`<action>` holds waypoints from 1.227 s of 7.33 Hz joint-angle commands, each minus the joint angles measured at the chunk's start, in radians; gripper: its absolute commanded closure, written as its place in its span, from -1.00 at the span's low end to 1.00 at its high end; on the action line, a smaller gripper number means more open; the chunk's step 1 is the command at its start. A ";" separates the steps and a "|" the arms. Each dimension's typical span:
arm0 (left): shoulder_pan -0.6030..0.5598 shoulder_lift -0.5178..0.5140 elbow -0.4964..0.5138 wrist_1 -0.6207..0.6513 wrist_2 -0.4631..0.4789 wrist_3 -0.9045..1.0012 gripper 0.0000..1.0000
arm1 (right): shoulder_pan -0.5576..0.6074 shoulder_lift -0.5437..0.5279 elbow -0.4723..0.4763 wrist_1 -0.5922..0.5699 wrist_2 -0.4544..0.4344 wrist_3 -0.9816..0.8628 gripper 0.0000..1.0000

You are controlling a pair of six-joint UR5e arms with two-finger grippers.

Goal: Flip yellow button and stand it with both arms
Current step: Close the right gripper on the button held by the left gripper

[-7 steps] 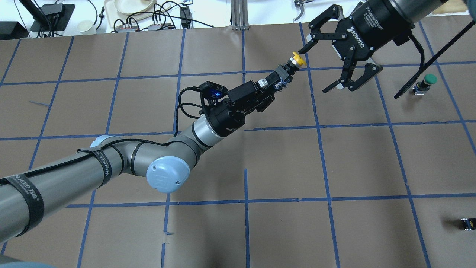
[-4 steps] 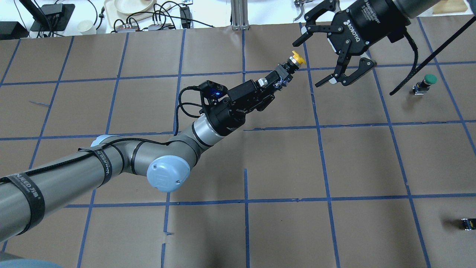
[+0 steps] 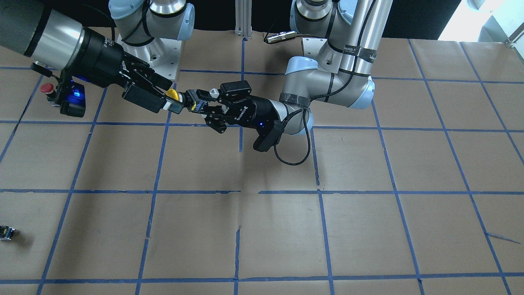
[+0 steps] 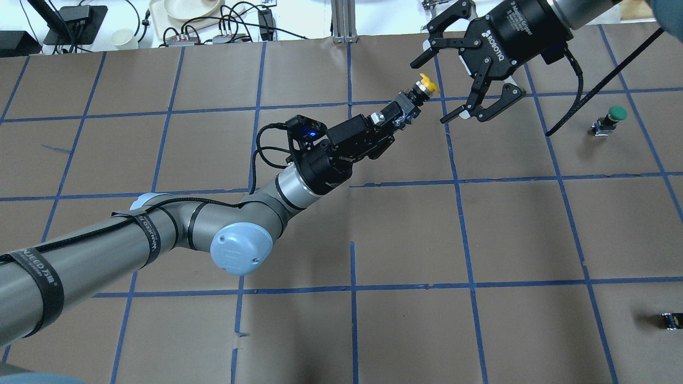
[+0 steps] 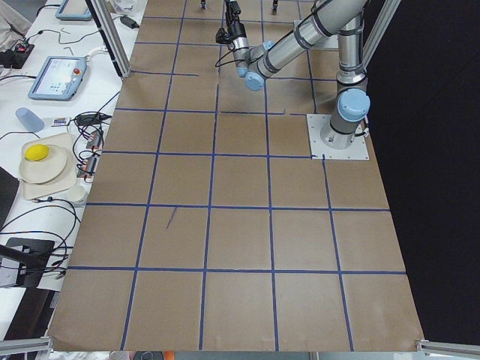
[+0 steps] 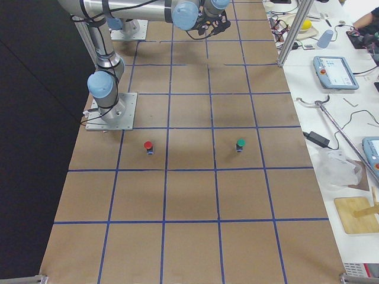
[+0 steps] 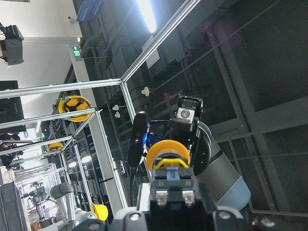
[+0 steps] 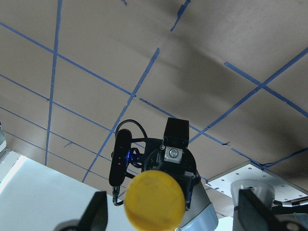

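1. Overhead exterior shows my left gripper (image 4: 399, 111) clamped on the boxy body of the yellow button (image 4: 426, 85), holding it in the air above the table (image 4: 405, 240).
2. The button's long axis slants up toward its cap and is in line with the left gripper. Its cap points away from that gripper, toward the table's far right in this view.
3. My right gripper (image 4: 427, 93) faces the cap with its jaws spread wide, and the cap sits between its 2 fingers (image 8: 96, 211).
4. On the right wrist camera I see the cap face-on, low in the middle, with a gap to the finger on each side.
5. On the left wrist camera the body's terminal end is nearest and the cap is beyond it.
6. A green button (image 4: 613, 118) and a red button (image 3: 48, 89) stand upright on the table, well apart from both grippers.
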 commanded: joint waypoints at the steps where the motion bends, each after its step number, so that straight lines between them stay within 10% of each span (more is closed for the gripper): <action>1: 0.000 0.003 -0.001 -0.001 0.003 0.000 0.76 | 0.009 0.004 -0.001 0.000 0.002 0.007 -0.72; 6: -0.003 0.007 -0.001 -0.001 0.005 0.000 0.43 | -0.005 0.003 -0.006 0.000 0.003 0.007 0.25; 7: -0.003 0.012 -0.001 -0.001 0.008 -0.005 -0.96 | -0.005 0.003 -0.006 0.000 0.003 0.007 0.30; 9: -0.003 0.020 0.000 0.006 0.006 -0.006 -1.00 | -0.007 0.004 -0.006 0.000 0.002 0.007 0.34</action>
